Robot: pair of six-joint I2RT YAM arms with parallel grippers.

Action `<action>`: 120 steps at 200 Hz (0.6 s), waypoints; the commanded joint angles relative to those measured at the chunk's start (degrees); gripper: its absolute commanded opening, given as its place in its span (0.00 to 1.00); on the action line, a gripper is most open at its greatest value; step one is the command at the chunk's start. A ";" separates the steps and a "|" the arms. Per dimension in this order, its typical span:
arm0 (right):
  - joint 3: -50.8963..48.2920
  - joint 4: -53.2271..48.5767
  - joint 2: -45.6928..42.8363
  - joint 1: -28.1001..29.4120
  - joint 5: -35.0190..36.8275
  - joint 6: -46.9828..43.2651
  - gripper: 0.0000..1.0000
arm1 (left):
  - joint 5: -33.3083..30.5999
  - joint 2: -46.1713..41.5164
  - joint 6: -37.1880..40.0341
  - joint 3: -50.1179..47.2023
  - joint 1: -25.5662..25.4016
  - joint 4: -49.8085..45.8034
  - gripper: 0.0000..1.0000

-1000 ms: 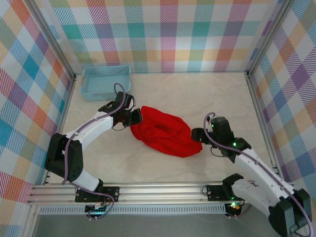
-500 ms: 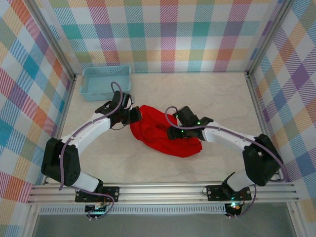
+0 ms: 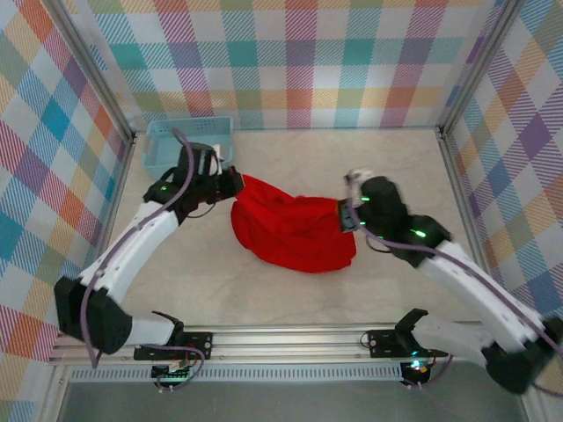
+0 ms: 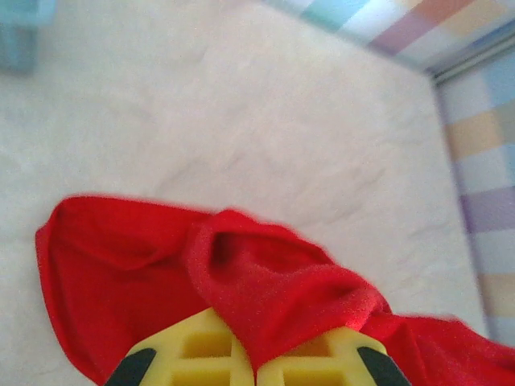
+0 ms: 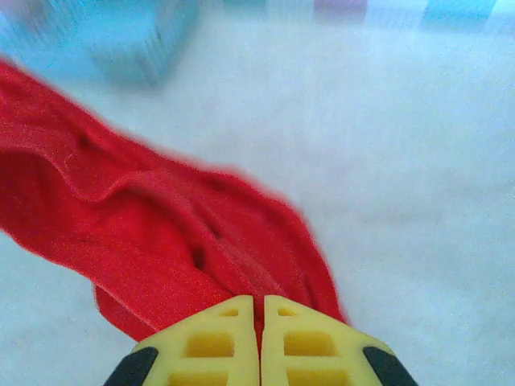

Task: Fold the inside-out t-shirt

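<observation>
**Plaid walls around a pale counter**

Pastel plaid walls (image 3: 299, 61) in pink, teal, orange and purple close three sides. The counter (image 3: 290, 299) is cream, faintly marbled and evenly lit. Aluminium rails (image 3: 290, 338) run along its near edge, and metal posts (image 3: 88, 66) rise at the far corners. A light-blue basket (image 3: 189, 124) sits far left.
</observation>
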 commanded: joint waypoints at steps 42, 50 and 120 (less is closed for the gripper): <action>-3.66 -2.13 -6.17 -2.74 -1.79 -0.32 0.00 | 4.78 0.79 -0.62 -4.03 -2.63 0.82 0.05; -4.84 -1.50 -5.07 -3.62 -2.48 0.16 0.00 | 3.60 3.43 0.44 -4.07 -3.16 -1.92 0.05; -7.34 3.31 2.44 -8.46 -15.27 -0.23 0.00 | -6.55 4.27 13.45 -6.43 -11.58 -6.04 0.70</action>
